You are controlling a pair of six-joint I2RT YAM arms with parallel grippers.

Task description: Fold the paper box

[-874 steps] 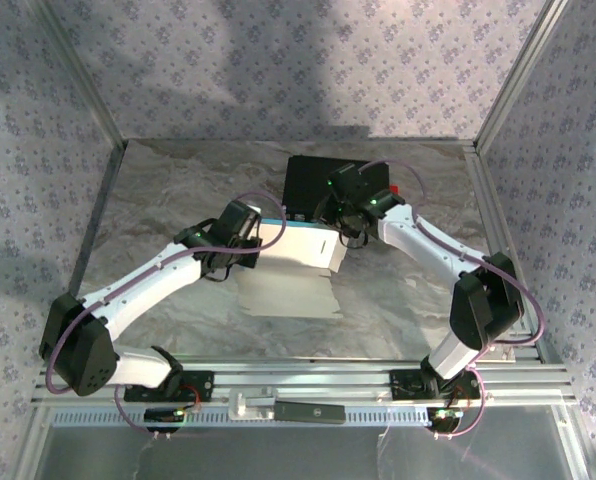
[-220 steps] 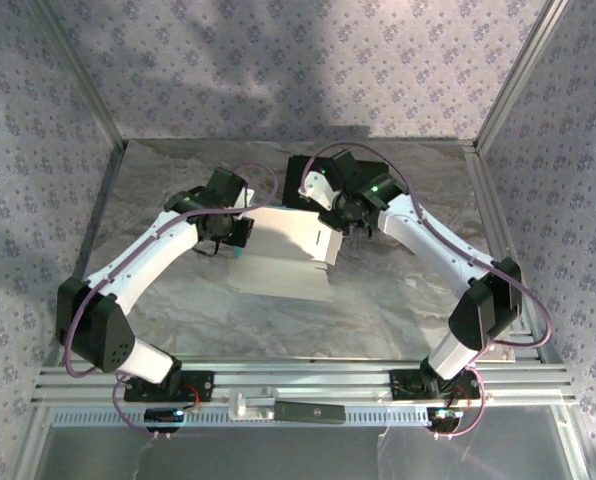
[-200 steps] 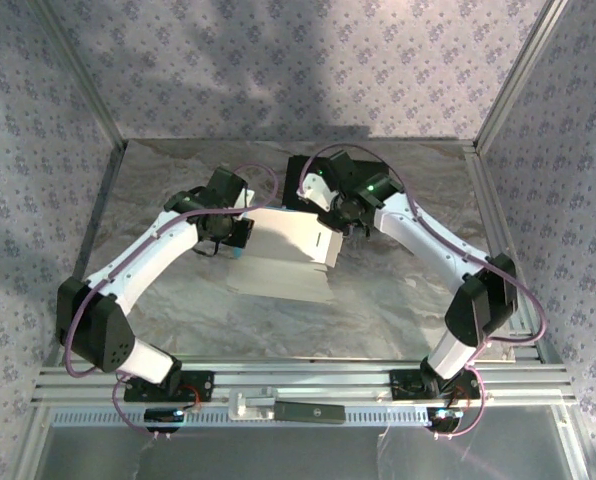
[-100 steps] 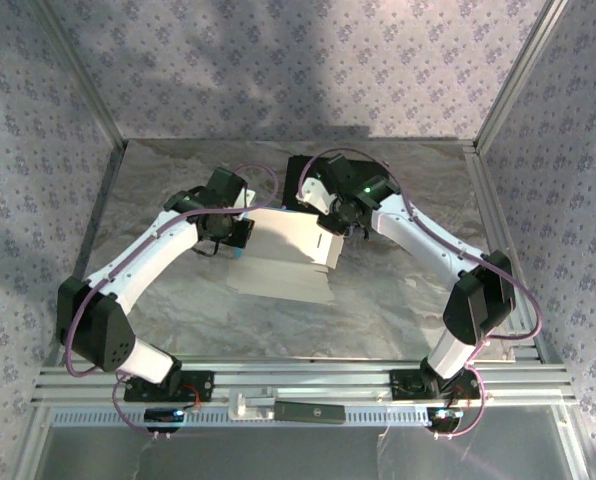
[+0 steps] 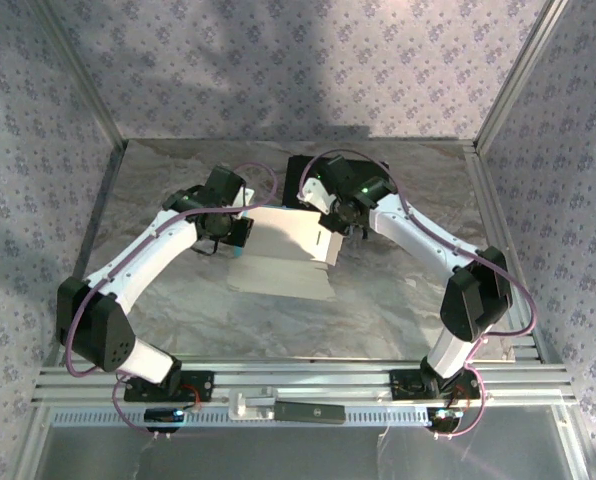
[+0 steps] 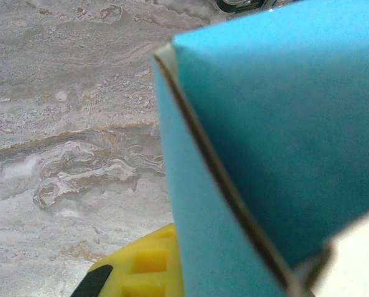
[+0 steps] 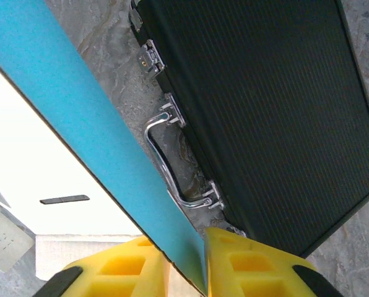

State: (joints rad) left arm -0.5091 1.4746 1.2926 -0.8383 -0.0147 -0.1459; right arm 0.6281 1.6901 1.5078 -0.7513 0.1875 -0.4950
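Cardboard of the paper box [image 5: 293, 245] sits mid-way across the table [image 5: 398, 290], white inside up, blue outside. Your left gripper [image 5: 236, 238] is clamped on its 9 o'clock edge; your right gripper [image 7: 200, 272] pinches a blue wall at 2 o'clock. At 12 o'clock the black case [image 7: 265, 105] lies closed

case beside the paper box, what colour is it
The case is black, with silver latches; the right wrist view shows it best.
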